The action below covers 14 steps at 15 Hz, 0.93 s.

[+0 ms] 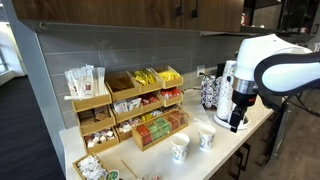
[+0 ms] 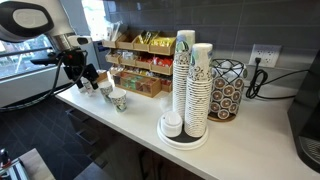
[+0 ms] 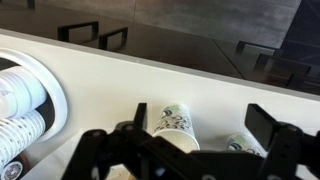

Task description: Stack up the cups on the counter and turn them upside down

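Standing upright on the table near its front edge, two small patterned cups sit side by side with a gap between them, just right of the wooden snack racks. Further right, the robot arm hangs over the table's front part. Its fingers are spread wide and empty, near the cups without touching them. In an exterior view, tall cup stacks stand close together.
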Motion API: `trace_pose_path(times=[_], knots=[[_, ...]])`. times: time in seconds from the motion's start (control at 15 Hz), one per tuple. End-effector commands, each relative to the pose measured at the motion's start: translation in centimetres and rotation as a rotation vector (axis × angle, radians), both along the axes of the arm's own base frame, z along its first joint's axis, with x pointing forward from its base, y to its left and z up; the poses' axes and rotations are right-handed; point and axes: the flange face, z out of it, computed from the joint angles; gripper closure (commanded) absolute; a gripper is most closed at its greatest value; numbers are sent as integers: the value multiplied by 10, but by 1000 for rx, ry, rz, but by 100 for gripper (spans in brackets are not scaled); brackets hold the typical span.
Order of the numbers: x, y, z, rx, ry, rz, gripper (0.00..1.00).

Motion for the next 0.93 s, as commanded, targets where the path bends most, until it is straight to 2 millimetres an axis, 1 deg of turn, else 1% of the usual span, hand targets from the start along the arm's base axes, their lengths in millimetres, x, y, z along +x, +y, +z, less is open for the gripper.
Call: trace_pose_path(times=[0.0, 0.4, 0.47, 0.53, 0.6, 0.8, 0.87], knots=[[2, 0, 0, 1, 5, -2, 0], [3, 0, 0, 1, 6, -4, 0], [4, 4, 0, 7, 3, 4, 0], [8, 14, 0, 27, -2, -2, 0], [10, 20, 0, 41, -6, -7, 0], [23, 50, -3, 120, -24, -164, 0], [27, 57, -4, 131, -42, -203, 0]])
